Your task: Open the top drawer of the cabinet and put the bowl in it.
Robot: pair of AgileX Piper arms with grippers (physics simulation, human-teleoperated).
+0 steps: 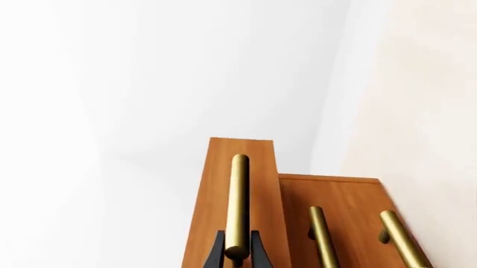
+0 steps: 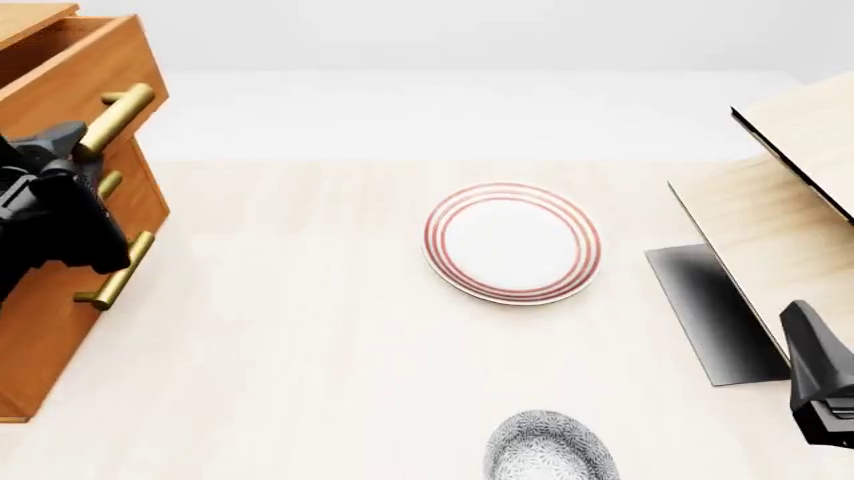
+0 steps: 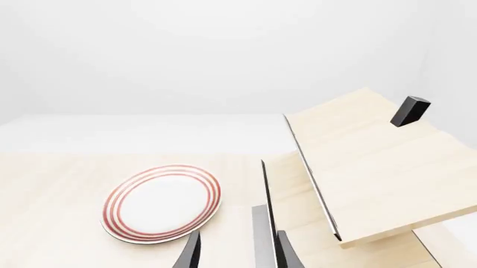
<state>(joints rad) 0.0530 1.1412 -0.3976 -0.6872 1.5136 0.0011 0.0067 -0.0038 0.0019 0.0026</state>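
left end effector (image 1: 237, 255) clamping orange-brown wooden top drawer's (image 2: 78, 62) brass bar handle (image 1: 238, 204) | right end effector (image 3: 237, 252) gaping apart | speckled white bowl (image 2: 549, 447) sitting at table's (image 2: 307, 330) 6 o'clock

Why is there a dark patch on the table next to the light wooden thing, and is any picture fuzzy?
Front view: the dark patch is the shadow under the tilted pale wooden structure. Left wrist view: sharp, the brass handle shines softly, the background washed out white. Right wrist view: crisp too, the plate evenly lit, no glare.

Bare table (image 2: 294, 330) between bowl (image 2: 550, 450) and cabinet (image 2: 54, 330); plate (image 2: 513, 241) beyond.
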